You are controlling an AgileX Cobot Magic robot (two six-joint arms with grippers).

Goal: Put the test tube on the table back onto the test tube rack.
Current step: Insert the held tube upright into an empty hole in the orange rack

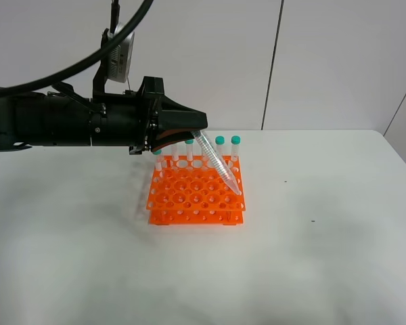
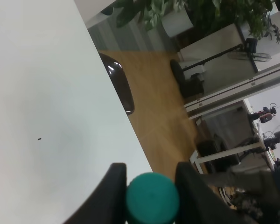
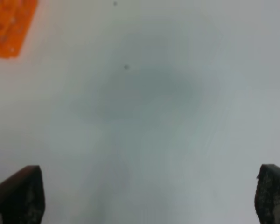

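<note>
1. Left gripper [image 1: 195, 133] clamps the slender clear teal-capped test tube [image 1: 218, 164], tilted, tip over the bright orange holed plastic rack [image 1: 189, 193].
2. Straighten it upright, centre it on a free hole, lower slowly.
3. Right gripper [image 3: 149, 192] gapes wide, moving.

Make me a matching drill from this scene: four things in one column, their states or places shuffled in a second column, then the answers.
Column one
1. held test tube
2. test tube rack
3. left claw
4. right claw

Column two
A. orange, standing on the table
B. open, over bare table
C. tilted, pointed tip low over the rack
D. shut on a teal cap

Pairs: 1-C, 2-A, 3-D, 4-B
</note>
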